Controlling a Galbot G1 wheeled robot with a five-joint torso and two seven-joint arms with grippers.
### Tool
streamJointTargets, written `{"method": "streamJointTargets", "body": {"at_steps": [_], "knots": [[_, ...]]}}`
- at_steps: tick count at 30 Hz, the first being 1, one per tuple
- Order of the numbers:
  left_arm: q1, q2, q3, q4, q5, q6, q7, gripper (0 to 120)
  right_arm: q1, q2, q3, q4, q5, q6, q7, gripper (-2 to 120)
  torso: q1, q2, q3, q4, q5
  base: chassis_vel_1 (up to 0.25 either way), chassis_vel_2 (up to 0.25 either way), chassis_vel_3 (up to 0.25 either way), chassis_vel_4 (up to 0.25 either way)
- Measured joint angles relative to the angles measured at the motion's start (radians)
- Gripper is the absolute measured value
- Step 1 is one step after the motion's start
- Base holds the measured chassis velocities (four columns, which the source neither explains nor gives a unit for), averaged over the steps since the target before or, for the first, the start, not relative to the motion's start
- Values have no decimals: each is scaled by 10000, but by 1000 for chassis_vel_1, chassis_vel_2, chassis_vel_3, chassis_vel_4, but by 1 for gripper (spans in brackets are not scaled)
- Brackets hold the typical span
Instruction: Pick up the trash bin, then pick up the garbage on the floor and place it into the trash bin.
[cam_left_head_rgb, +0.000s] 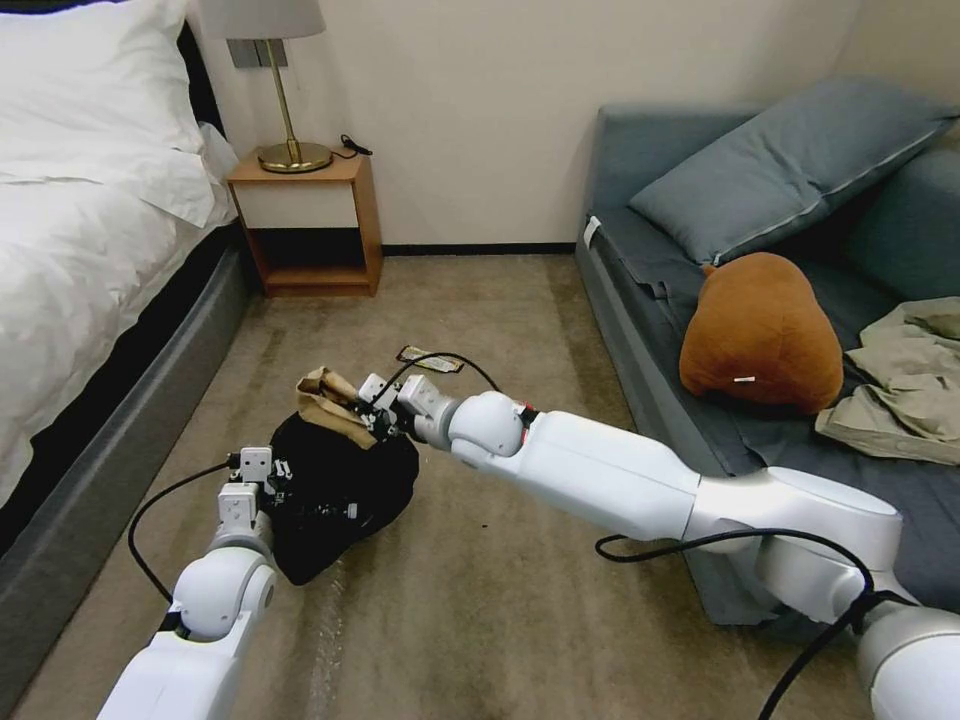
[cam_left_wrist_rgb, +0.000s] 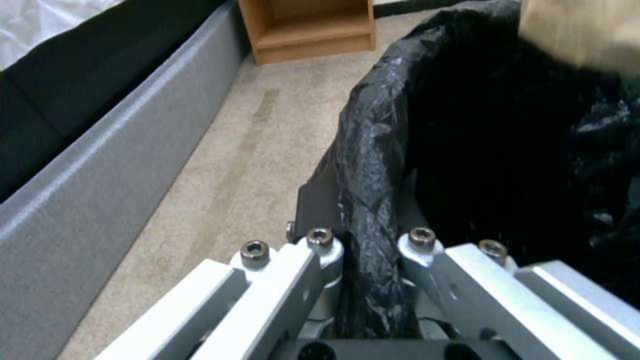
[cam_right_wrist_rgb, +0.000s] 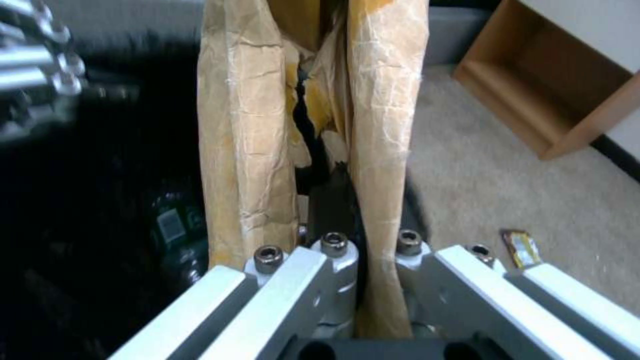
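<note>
The black bag-lined trash bin (cam_left_head_rgb: 340, 490) stands on the carpet, held by my left gripper (cam_left_head_rgb: 272, 478), which is shut on its rim (cam_left_wrist_rgb: 373, 200). My right gripper (cam_left_head_rgb: 368, 412) is shut on a piece of garbage, the crumpled brown paper (cam_left_head_rgb: 330, 400), and holds it over the bin's far edge. In the right wrist view the paper (cam_right_wrist_rgb: 267, 125) runs between the fingers, with the dark bin mouth (cam_right_wrist_rgb: 100, 200) beside it. A dark flat snack wrapper (cam_left_head_rgb: 430, 359) lies on the carpet beyond the bin; it also appears as the wrapper (cam_right_wrist_rgb: 520, 247) in the right wrist view.
A bed (cam_left_head_rgb: 90, 250) with a grey base runs along the left. A wooden nightstand (cam_left_head_rgb: 310, 215) with a lamp stands at the far wall. On the right is a grey sofa (cam_left_head_rgb: 650, 330) with a brown plush toy (cam_left_head_rgb: 760, 335) and olive clothing (cam_left_head_rgb: 900, 385). Open carpet lies between.
</note>
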Motion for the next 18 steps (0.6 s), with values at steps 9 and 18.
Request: {"method": "streamJointTargets", "body": {"at_steps": [9,18], "knots": [[9,-187,-1,81,1,-23,13,4,-773,328,-74,-229,-523,43,849,33,0,1,0,0,-1,0,0,0,0],[112,-201,-152,43,0,-61,13,4,-869,322,-63,-222,-556,60,922,64,0,1,0,2,-1,0,0,0,0]]}}
